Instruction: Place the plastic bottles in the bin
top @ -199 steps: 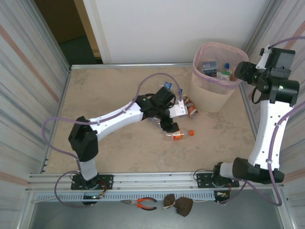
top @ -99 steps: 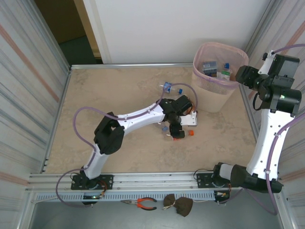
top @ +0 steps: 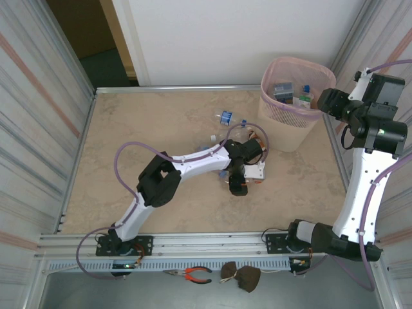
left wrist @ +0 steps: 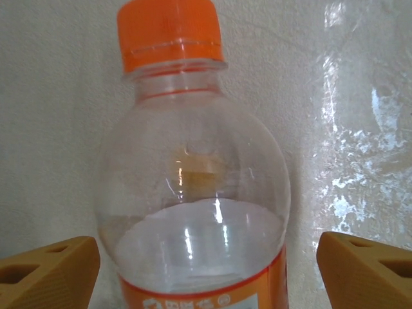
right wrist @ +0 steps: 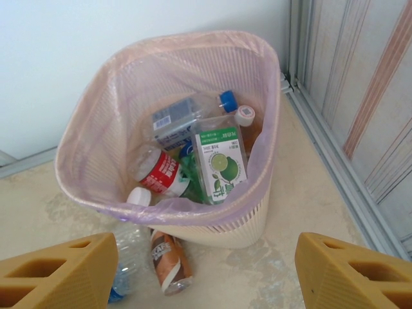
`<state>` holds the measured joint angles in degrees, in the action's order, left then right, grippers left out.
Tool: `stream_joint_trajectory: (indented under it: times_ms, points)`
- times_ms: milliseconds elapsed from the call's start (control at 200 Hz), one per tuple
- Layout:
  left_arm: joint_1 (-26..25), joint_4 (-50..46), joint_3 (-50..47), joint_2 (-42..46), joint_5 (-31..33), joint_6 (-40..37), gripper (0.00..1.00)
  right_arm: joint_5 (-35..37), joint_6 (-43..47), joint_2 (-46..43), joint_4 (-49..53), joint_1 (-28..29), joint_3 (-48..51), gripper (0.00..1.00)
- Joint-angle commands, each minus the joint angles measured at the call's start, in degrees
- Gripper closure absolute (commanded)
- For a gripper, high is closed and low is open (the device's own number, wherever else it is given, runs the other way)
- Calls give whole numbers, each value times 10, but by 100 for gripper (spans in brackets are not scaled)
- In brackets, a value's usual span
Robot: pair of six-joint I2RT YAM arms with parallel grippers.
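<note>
Left gripper, jaws spread unclenched, straddles the orange-capped bottle, little room at either side.

Beige table: pink bin standing far right; bottles lying beside.

Orange-capped bottle cut off at lower edge, label print unreadable

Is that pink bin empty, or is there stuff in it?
Not empty: the bin holds several bottles, lying well below its rim.
</note>
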<state>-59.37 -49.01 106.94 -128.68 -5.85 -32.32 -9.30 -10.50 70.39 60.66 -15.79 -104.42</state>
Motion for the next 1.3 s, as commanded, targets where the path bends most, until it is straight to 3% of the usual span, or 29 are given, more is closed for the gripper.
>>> stream_joint_trajectory:
  times_ms: [0, 646, 847, 1087, 1297]
  points:
    - [-6, -21, 6, -15, 1, 1, 14, -13, -14, -10, -12, -3, 6, 28]
    - [-13, -14, 2, -14, -6, 6, 39, -14, -15, -21, -11, -3, 4, 28]
    - [-12, -14, 1, 6, -8, 8, 42, -18, -16, -30, -12, -3, 1, 29]
    - [-9, 22, -15, 78, -33, 22, 45, -49, -21, -56, -37, -3, 16, 29]
    - [17, 93, -55, 185, -98, 59, 46, -132, -29, -126, -151, -2, 96, 29]
